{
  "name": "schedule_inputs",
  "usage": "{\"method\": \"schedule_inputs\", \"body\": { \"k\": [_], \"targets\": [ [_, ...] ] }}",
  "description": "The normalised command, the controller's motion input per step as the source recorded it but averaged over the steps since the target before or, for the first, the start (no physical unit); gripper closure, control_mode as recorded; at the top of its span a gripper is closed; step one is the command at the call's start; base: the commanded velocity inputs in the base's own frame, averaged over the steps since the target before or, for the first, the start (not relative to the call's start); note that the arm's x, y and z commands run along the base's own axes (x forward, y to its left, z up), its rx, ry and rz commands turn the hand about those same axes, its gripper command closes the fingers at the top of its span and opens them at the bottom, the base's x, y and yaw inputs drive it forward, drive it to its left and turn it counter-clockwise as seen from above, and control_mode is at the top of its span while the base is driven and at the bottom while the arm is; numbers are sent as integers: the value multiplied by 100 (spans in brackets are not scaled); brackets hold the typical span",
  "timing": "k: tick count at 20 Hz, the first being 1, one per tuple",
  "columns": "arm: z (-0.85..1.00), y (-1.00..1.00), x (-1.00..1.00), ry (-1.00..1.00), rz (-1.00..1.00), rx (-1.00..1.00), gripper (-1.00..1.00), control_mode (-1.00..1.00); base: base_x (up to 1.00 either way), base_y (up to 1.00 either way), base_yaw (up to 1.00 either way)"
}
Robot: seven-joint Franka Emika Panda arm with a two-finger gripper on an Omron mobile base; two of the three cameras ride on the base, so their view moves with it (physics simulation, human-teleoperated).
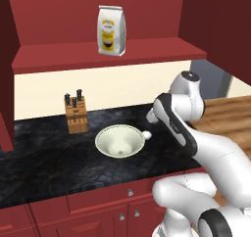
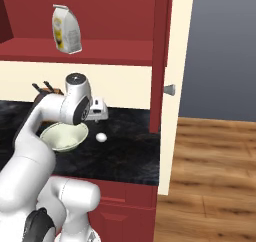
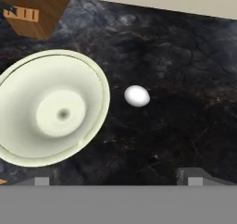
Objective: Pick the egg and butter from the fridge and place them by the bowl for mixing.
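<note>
1. The gripper (image 3: 118, 183) is released, its jaws spread wide and holding nothing; its two fingertips (image 3: 194, 177) stand well apart at the bottom of the hand view, above the dark counter (image 3: 185, 56).
2. In the right base view the gripper (image 2: 100, 111) hangs above the counter (image 2: 130, 151), higher than the egg and a little behind it.
3. The egg (image 3: 137, 96) lies on the counter just right of the bowl (image 3: 18, 84), close to its rim but apart from it.
4. In the left base view the egg (image 1: 146, 134) sits at the bowl's right edge, clear of the arm.
5. In the right base view the egg (image 2: 101, 137) rests on the counter to the right of the bowl (image 2: 62, 138).
6. The bowl (image 1: 120, 140) stands upright near the middle of the counter (image 1: 49, 157).
7. A wooden knife block (image 1: 76, 114) stands left of the bowl and farther back, near the wall; its corner (image 3: 32, 8) shows at the top left of the hand view.
8. A bag (image 1: 112, 31) with a yellow label stands on the red shelf (image 1: 98, 57) above the counter, also seen in the right base view (image 2: 66, 29).
9. Red drawers (image 1: 98, 197) run below the counter's near edge.
</note>
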Motion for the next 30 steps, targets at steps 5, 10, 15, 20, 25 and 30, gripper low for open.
{"method": "schedule_inputs", "body": {
  "k": [5,10,15,20,25,30],
  "targets": [
    [31,0,-33,0,0,-3,-100,-100,0,0,0],
    [2,0,-7,0,0,0,-100,-100,0,0,0],
    [0,0,0,0,0,0,-100,100,-8,0,0],
    [0,0,0,0,0,0,-100,100,-49,0,-1],
    [0,0,0,0,0,0,-100,100,-61,-8,-13],
    [0,0,0,0,0,0,-100,100,-61,-2,-25]
  ]
}}
